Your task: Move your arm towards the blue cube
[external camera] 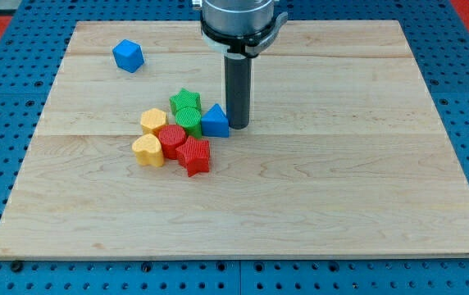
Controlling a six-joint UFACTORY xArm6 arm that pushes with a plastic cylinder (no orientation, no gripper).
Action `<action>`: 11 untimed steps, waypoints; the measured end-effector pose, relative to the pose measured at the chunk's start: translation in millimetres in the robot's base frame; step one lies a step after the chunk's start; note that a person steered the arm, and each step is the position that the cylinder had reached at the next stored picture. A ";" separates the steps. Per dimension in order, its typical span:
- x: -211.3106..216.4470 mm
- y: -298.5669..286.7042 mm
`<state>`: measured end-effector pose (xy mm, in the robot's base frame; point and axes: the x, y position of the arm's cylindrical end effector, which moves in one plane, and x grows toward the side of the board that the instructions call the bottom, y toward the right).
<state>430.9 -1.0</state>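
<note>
The blue cube (127, 56) sits alone near the top left of the wooden board (341, 197). My tip (238, 125) rests on the board near the middle, just right of a blue triangular block (214, 121) and close to touching it. The tip is well to the right of and below the blue cube. The rod hangs from the arm's grey end at the view's top centre.
A tight cluster lies left of the tip: a green star (184, 101), a green cylinder (188, 120), a yellow hexagonal block (153, 121), a yellow heart (147, 151), a red cylinder (171, 141) and a red star (194, 156). Blue pegboard surrounds the board.
</note>
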 end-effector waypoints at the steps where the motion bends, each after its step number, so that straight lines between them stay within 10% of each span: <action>1: -17.7 0.0; 4: -2.0 -46.5; 6: -111.5 -13.6; 7: -213.9 -83.3; 8: -230.1 -187.3; 10: -132.1 -202.8; 11: -172.2 -189.9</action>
